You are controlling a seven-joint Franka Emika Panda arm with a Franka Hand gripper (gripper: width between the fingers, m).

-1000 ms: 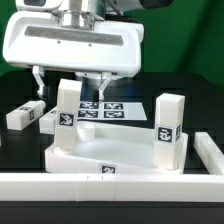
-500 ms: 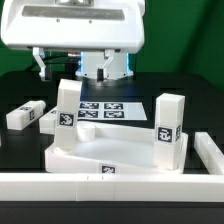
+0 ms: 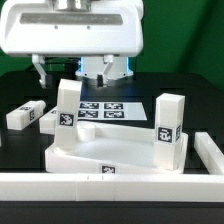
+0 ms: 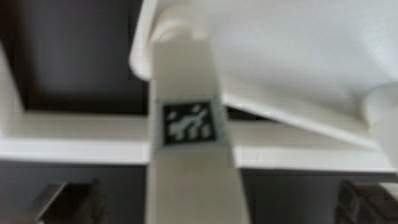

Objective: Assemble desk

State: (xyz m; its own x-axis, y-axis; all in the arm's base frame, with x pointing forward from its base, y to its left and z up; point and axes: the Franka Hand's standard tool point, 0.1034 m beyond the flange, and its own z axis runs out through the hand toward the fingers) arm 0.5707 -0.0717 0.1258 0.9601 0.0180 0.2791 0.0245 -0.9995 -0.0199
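So my gripper (image 3: 83, 70) is hanging jaws wide apart, and the upright leg (image 3: 67, 105) of the desk (image 3: 130, 156) sits dead at 6 o'clock below, long axis vertical, centred in the gap.

The gripper (image 3: 85, 72) hangs with its wide white housing (image 3: 70, 28) level from side to side and both fingers (image 3: 41, 72) pointing down at a slant. The fingers stand spread far apart, gripping nothing. In the wrist view they appear as two dark, blurred tips, well apart.
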